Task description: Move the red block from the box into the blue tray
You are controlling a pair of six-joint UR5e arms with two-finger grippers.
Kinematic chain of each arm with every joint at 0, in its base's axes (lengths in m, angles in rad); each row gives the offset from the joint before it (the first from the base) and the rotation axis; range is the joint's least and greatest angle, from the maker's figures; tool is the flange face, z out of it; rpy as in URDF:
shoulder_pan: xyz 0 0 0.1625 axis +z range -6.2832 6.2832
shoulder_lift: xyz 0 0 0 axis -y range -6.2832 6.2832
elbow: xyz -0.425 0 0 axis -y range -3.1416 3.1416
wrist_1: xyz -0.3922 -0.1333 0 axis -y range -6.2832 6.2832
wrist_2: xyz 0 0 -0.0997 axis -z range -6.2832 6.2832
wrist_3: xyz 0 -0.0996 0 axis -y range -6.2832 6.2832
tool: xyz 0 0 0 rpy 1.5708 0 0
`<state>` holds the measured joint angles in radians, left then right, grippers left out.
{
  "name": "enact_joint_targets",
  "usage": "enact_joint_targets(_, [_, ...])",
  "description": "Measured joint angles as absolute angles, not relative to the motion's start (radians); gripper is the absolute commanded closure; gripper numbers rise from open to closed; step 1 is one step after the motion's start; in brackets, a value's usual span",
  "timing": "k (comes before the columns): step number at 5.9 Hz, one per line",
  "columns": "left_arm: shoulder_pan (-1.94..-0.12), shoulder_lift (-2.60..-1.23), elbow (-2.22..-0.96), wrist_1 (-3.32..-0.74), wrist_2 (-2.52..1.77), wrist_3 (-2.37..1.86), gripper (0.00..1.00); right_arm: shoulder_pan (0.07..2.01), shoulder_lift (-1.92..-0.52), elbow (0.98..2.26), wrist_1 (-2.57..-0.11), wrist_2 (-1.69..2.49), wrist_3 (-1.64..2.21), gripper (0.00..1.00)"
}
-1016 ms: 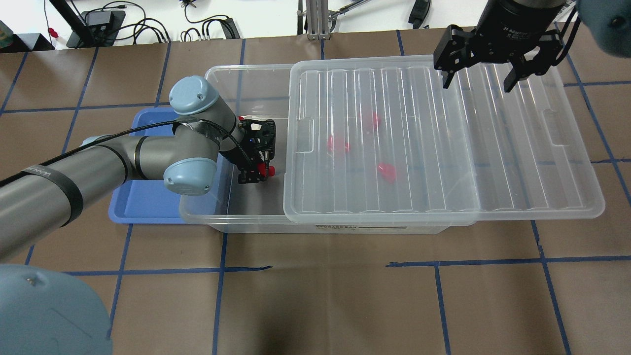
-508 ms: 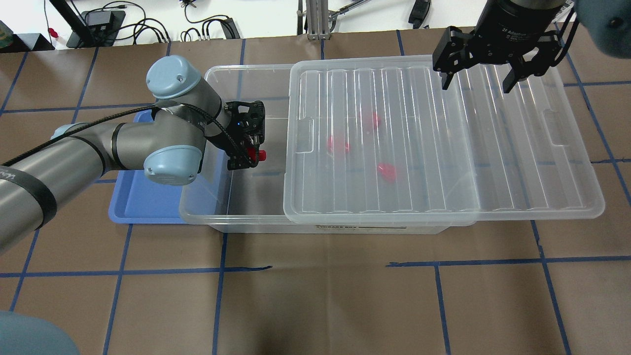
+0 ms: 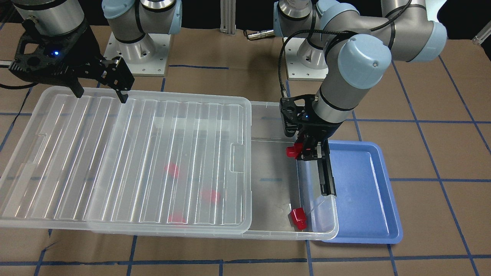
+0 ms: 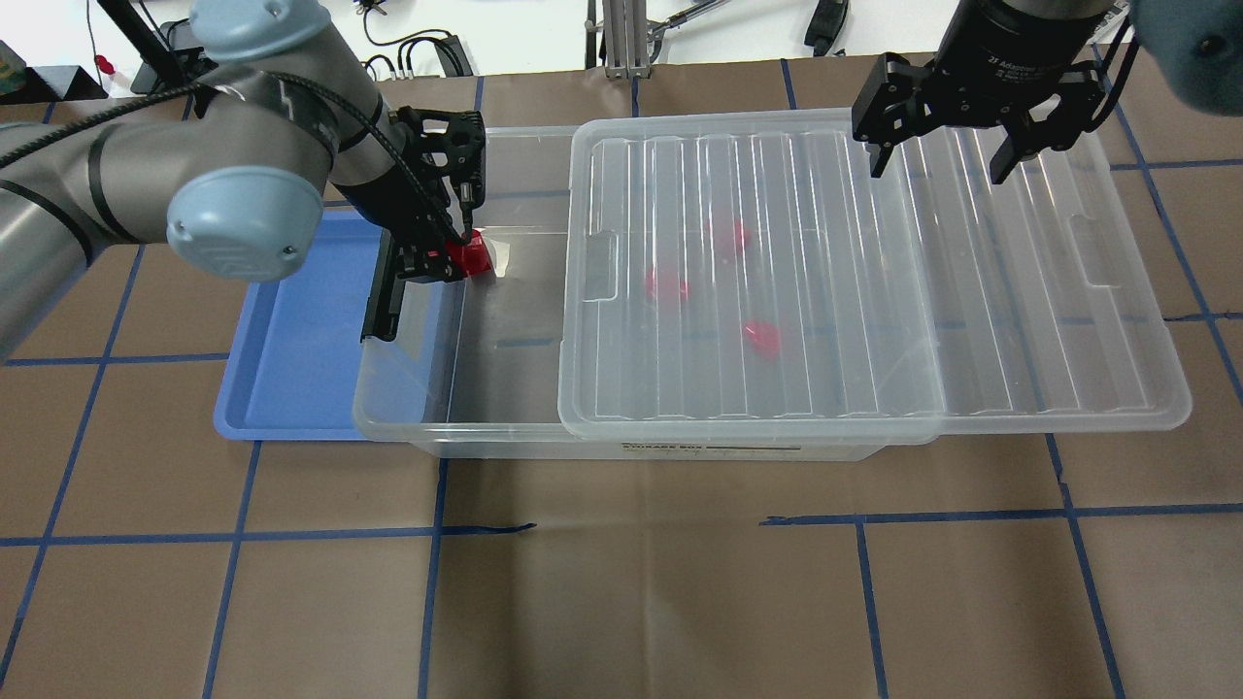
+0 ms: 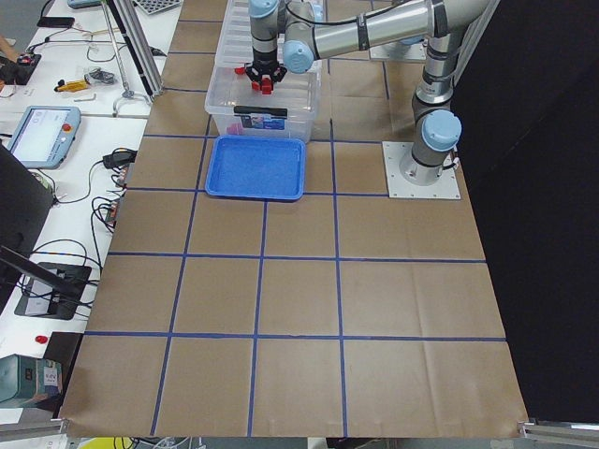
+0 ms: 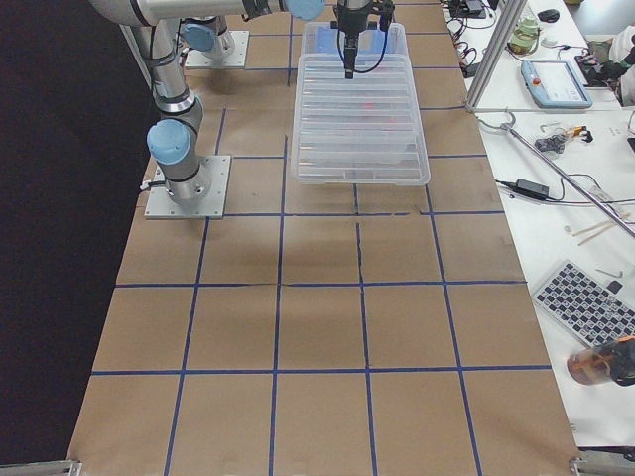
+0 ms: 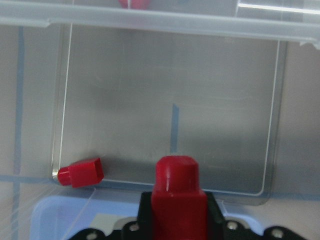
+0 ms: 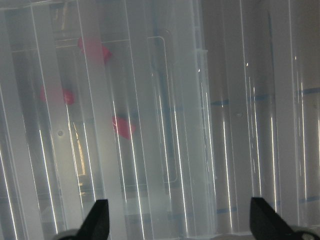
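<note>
Table (image 4: 631, 602) — brown paper covering, marked off in squares by blue tape lines (image 4: 476, 530). Beyond its far edge, a white bench with tangled black cables (image 4: 449, 53) and an upright aluminium post (image 4: 621, 44). Side benches — one screen pendant (image 5: 45, 136) at the robot's left end, another (image 6: 559, 83) at its right end, with a keyboard (image 6: 583, 302) further along that bench.

The left arm (image 4: 117, 165) and right arm (image 3: 50, 11) are silver-grey tubes with round pale-blue caps (image 4: 243, 209) dotted with small screws. A black cable (image 3: 280, 73) trails along the left one. The left gripper (image 4: 456, 254) and right gripper (image 4: 937, 167) are black, and the right's collar is lettered white.
</note>
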<state>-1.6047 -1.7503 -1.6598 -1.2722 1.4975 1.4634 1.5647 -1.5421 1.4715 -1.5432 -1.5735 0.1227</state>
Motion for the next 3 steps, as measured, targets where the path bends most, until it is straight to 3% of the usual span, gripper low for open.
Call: enact_joint_targets(3, [-1.402, -1.747, -1.623, -1.304, 1.591, 1.545, 1.00, 1.564, -1.539, 1.474, -1.543, -1.574, 0.120, 0.00])
